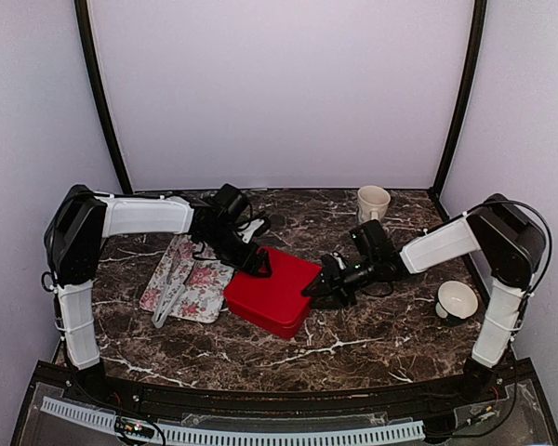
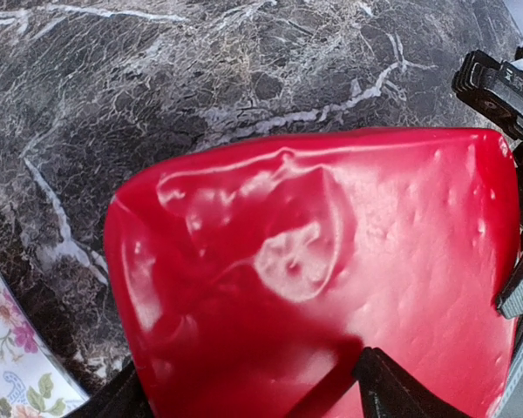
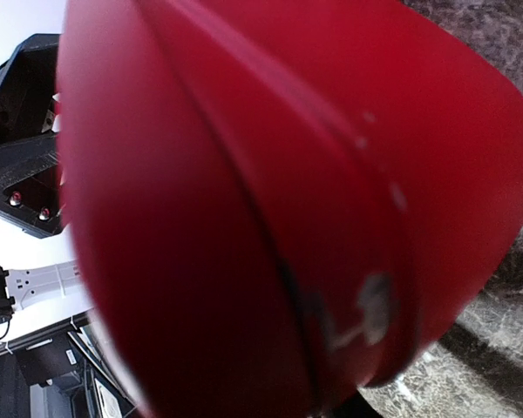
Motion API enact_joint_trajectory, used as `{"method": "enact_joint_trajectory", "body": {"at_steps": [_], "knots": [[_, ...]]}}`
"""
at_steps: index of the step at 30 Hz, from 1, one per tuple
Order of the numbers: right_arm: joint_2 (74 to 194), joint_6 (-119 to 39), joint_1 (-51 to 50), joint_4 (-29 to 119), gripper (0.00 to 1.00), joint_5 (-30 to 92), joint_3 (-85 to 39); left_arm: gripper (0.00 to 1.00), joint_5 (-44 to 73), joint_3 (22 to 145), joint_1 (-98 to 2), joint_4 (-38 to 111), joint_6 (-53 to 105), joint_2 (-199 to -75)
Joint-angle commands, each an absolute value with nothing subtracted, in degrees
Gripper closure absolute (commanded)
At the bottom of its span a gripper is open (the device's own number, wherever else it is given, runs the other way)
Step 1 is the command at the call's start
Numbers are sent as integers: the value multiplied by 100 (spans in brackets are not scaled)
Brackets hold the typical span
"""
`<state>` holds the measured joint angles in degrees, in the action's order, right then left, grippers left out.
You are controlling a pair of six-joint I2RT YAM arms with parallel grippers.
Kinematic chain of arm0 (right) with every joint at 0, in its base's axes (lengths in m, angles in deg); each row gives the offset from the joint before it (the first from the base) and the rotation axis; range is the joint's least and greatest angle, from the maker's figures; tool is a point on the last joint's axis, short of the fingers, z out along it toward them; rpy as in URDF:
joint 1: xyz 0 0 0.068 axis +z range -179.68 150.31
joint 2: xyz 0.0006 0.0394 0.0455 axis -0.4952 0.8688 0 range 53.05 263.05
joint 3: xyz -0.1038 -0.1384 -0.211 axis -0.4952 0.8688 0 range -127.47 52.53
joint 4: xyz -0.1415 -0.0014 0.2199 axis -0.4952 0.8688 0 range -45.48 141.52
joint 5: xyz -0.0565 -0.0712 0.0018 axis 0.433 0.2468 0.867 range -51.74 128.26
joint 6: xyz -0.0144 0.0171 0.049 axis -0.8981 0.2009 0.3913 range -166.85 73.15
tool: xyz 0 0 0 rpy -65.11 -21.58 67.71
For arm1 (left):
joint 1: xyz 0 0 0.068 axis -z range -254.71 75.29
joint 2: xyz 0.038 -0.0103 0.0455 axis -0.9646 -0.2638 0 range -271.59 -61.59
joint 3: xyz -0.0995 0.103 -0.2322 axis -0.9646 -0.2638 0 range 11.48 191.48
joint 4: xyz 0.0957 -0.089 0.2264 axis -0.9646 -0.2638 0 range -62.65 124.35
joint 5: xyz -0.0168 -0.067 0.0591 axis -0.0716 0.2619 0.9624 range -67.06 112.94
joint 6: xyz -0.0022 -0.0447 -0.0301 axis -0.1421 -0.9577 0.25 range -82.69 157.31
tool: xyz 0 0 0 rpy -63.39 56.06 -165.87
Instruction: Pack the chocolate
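Note:
A closed red box [image 1: 272, 290] lies in the middle of the marble table. No chocolate balls show in any view. My left gripper [image 1: 258, 263] is at the box's far left edge. In the left wrist view its jaws [image 2: 253, 401] stand wide apart over the red lid [image 2: 331, 261], one black finger [image 2: 392, 392] resting on it. My right gripper [image 1: 316, 288] is pressed against the box's right edge. The right wrist view is filled by the red box [image 3: 244, 209] with its lid seam, and my fingers are hidden.
A floral cloth [image 1: 188, 279] with grey tongs [image 1: 170, 293] lies left of the box. A cream mug [image 1: 373, 202] stands at the back right. A white bowl [image 1: 457, 300] sits by the right arm's base. The right gripper's body [image 2: 506, 83] shows beyond the lid.

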<state>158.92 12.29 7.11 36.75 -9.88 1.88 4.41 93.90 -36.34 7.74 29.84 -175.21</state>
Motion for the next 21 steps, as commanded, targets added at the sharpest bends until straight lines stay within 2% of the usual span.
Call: {"method": "enact_joint_trajectory", "body": {"at_steps": [1,18,20,21], "knots": [[16174,781,816,3773,64,-419,401,20,236,9347,-3355,322,2962,-17491],[16198,727,791,3926,68,-296,401,17,875,8717,-3751,663,2715,-15672],[16192,744,788,3915,68,-302,393,24,548,8557,-3638,752,3002,-15486],[16194,747,785,3908,68,-313,386,30,409,8483,-3486,766,3214,-15414]]}}
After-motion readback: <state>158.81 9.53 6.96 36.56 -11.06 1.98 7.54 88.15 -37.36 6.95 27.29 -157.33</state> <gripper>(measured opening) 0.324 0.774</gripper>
